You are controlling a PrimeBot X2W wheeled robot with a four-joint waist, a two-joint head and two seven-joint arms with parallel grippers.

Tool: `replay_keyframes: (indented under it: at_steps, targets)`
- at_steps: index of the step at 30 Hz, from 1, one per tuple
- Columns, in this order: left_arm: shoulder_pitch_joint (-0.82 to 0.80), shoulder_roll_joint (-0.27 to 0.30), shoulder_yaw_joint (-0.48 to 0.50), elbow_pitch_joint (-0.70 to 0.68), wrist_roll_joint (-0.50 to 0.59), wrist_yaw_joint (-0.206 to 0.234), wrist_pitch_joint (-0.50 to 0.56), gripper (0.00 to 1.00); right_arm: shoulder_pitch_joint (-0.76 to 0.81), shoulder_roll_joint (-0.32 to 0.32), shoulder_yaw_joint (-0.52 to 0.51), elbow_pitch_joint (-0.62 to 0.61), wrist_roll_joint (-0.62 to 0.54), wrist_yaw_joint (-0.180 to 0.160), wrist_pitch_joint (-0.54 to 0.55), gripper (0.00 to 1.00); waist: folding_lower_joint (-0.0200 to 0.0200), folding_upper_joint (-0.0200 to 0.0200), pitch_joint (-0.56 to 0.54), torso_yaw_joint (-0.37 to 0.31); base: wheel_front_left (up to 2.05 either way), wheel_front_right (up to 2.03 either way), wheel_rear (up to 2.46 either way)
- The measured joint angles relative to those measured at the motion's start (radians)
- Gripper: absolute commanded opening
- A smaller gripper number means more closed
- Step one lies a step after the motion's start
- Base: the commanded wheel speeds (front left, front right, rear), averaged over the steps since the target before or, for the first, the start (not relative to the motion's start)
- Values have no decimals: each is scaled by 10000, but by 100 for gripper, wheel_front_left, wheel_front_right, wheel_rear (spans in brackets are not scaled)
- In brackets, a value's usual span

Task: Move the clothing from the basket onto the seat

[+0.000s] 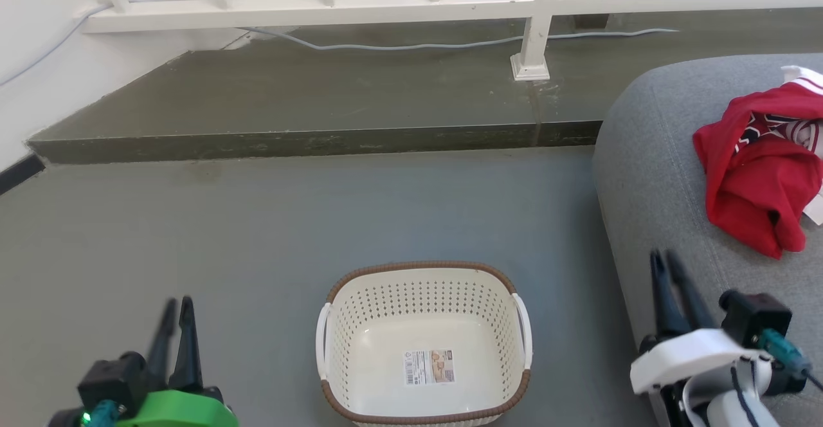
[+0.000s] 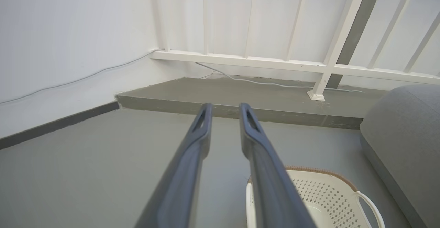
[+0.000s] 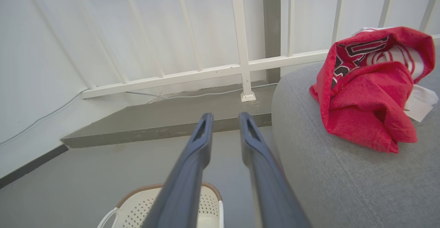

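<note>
A: How are the fingers set?

B: A narrow gap is seen between the fingers of the left gripper (image 1: 179, 301) and of the right gripper (image 1: 664, 256). Nothing is held by either.

A: Where is the clothing?

B: The clothing (image 1: 759, 176) is heaped on the seat (image 1: 649, 176), set in from its rounded edge. Whether 1 or 2 garments are in the heap cannot be told. The basket (image 1: 421, 266) is bare but for the label (image 1: 429, 367) on its floor, so the task is judged not yet done.

A: How would the heap handle?

B: It is judged light, soft and limp, and it would be expected to sag and trail if lifted. A raised fold at the top would best be pinched, and the seat fabric beneath should be avoided.

A: Edges and room?

B: The seat's rounded edge is found just beside the right gripper. Open floor (image 1: 193, 234) is seen around the basket. The step (image 1: 308, 141) and railing (image 1: 321, 6) are well apart from both grippers.
</note>
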Motion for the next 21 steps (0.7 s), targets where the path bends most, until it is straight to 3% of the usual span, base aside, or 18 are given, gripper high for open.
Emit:
replay_keyframes:
  at_steps: [10, 21]
  targets:
    - [106, -228, -59, 303, -629, -107, 88, 0, 226, 125, -35, 309, 571, 104, 56, 0, 0, 0, -10, -6, 0, 0, 0]
    - [105, -416, 176, 351, -2094, -280, 454, 0, 201, 178, -288, 345, 2382, 313, 418, 0, 0, 0, -26, -12, 0, 0, 0]
